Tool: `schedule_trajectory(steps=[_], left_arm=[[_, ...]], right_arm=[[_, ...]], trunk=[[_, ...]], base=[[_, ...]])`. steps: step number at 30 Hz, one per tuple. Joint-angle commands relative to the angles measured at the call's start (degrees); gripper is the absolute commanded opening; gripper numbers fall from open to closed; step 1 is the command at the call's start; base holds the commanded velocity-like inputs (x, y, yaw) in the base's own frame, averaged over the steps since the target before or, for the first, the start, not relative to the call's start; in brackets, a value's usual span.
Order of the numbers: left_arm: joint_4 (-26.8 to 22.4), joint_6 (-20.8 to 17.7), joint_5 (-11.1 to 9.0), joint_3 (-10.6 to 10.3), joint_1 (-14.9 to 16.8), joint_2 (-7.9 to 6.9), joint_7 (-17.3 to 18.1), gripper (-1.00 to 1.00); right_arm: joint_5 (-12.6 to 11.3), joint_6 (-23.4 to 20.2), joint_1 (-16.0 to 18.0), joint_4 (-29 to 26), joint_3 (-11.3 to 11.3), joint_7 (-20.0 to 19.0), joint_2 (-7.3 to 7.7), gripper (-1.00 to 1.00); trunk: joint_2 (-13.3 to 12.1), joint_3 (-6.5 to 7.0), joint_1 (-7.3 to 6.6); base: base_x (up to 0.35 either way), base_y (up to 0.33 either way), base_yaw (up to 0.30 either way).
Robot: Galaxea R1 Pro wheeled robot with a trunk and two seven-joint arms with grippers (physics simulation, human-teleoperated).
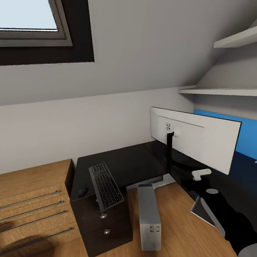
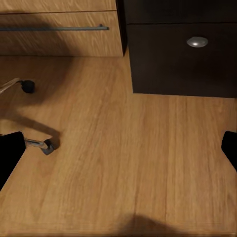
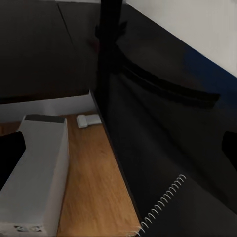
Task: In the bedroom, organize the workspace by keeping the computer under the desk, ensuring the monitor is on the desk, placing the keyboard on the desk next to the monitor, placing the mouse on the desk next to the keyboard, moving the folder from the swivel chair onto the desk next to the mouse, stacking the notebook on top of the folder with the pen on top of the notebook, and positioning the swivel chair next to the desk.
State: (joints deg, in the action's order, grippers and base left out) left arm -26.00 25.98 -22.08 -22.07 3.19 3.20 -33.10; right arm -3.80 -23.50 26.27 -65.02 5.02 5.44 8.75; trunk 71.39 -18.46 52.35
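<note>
1. Room: attic bedroom with sloped pale walls, a skylight point(image 1: 20, 21) at upper left, two white shelves point(image 1: 227, 91) at right, and a light wood plank floor point(image 1: 180, 221).
2. Table point(image 1: 128, 166): L-shaped, glossy black top set in the corner, with a dark drawer block point(image 1: 104, 229) at its near end bearing round silver knobs.
3. Monitor point(image 1: 202, 137): wide flat panel with its white back showing, on a black stand; it stands on the table's right wing.
4. Keyboard point(image 1: 105, 185): slim, black, with a thin grey edge; it lies on the table above the drawer block, its near end reaching the table edge.
5. Mouse point(image 1: 82, 191): small black oval on the table just beside the keyboard, toward the wood cabinet.
6. Computer point(image 1: 149, 217): light grey-white upright tower on the floor in the table's inner angle, near the drawer block.
7. Wood cabinet point(image 1: 31, 204): light wood drawers with long metal bar handles, touching the table's end.
8. Swivel chair: chrome base legs with a black caster point(image 2: 28, 86) on the floor, in the left wrist view.
9. Spiral binding point(image 3: 163, 202): white wire coil at the table edge, in the right wrist view.
10. Left end effector point(image 2: 118, 148): fingers spread wide, nothing between them, above bare floor.
11. Right end effector point(image 3: 121, 148): fingers spread wide, empty, beside the computer and table edge.
</note>
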Motion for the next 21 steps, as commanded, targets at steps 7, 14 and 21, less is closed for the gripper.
schedule_trajectory(steps=[7, 14, 21], left_arm=[[2.29, 0.30, -0.47, -0.51, 0.06, -0.11, -0.39, 1.00], [3.59, 0.30, -0.42, -0.59, 0.06, -0.06, -0.32, 1.00], [3.59, 0.30, -0.42, -0.60, 0.06, -0.07, -0.30, 1.00]], right_arm=[[-0.41, 0.73, 0.01, -0.04, 0.37, 0.52, -1.39, 1.00], [-0.48, 0.81, 0.01, -0.08, 0.49, 0.46, -1.68, 1.00], [-0.54, 0.82, -0.04, -0.29, 0.56, 0.49, -2.21, 1.00]], trunk=[[0.05, -0.07, 0.00], [-1.16, 0.47, -0.66], [-3.96, 1.72, -2.19]], base=[[0.000, 0.000, 0.000], [0.000, 0.000, 0.000], [0.000, 0.000, 0.000]])
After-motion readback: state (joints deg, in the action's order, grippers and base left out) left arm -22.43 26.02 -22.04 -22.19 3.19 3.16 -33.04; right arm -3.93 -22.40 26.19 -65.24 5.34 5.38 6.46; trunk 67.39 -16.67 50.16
